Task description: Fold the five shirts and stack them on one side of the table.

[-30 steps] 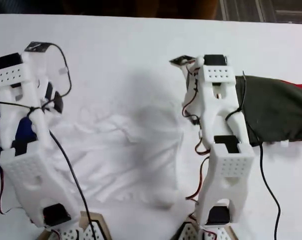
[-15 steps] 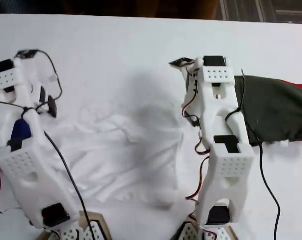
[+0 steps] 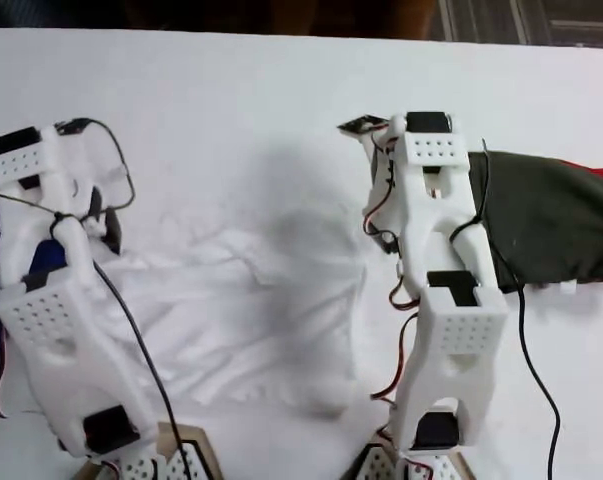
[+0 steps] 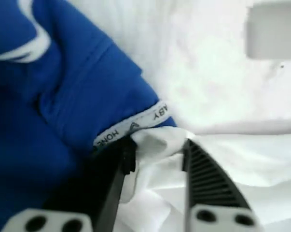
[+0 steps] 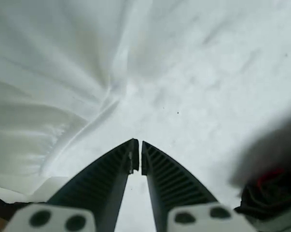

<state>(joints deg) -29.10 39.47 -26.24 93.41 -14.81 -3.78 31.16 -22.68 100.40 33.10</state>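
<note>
- My left fingers (image 4: 157,150) were clamped on a bunched edge of the white shirt (image 3: 251,310). The blue shirt (image 4: 63,96) lay just beside them, its label (image 4: 131,126) almost touching one fingertip.
- My right fingers (image 5: 137,157) were pressed together with nothing between them, low over the bare tabletop (image 3: 231,90) just off the white shirt's other edge.
- I judged the main risk to be at my left fingers. With the blue hem so near, a pull could have caught it and dragged both shirts at once.
- The hold was on a loose wad and not on a flat edge, so the cloth might have slipped out under tension.
- With my right fingers empty, a one-sided pull would likely have twisted the shirt into deeper creases.
- The white shirt lay crumpled and flat between my two sets of fingers, with its long axis running roughly from one set to the other. I could not tell which end was collar or hem.
- The dark green shirt (image 3: 551,215) lay folded beyond my right fingers, on the side away from the white one.
</note>
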